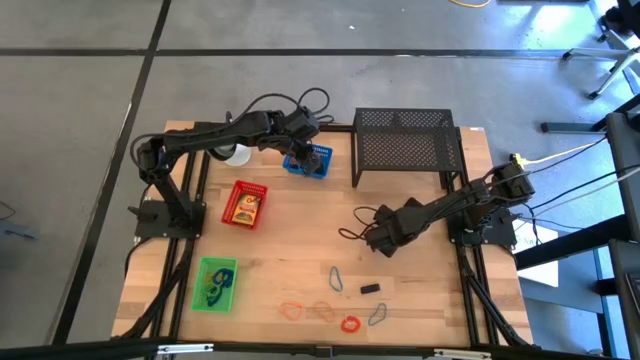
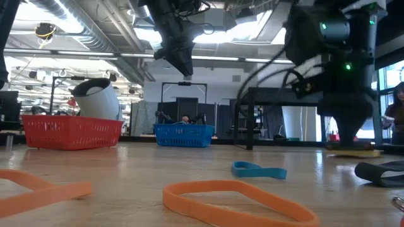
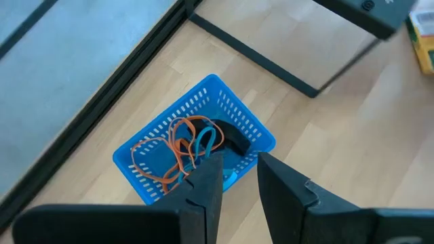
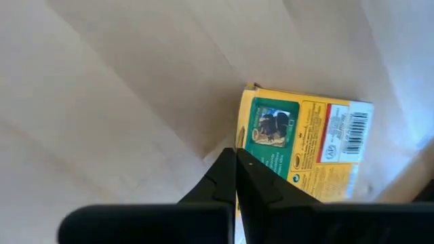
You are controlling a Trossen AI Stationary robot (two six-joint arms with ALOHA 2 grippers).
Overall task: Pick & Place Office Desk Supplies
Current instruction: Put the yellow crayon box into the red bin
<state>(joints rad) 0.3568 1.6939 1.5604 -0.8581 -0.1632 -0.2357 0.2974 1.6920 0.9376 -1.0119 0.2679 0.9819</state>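
My left gripper is slightly open and empty. It hangs above the blue tray at the table's far side, which holds orange bands, a blue band and a black clip. My right gripper is shut at mid-table, pointing down at the edge of a yellow box lying flat on the wood. The red tray holds another yellow box. The green tray holds dark pieces. Loose bands, a blue band, a black clip and a grey band lie near the front edge. My right gripper comes from above, and its shut fingertips stand at one end edge of the yellow box. The box lies flat on the table. Whether the tips touch the box or pinch its edge, I cannot tell.
The black mesh rack stands at the far edge, right of the blue tray. A white cup sits left of that tray. Bare wood lies between the red tray and my right gripper. In the low view, orange bands lie close to the camera.
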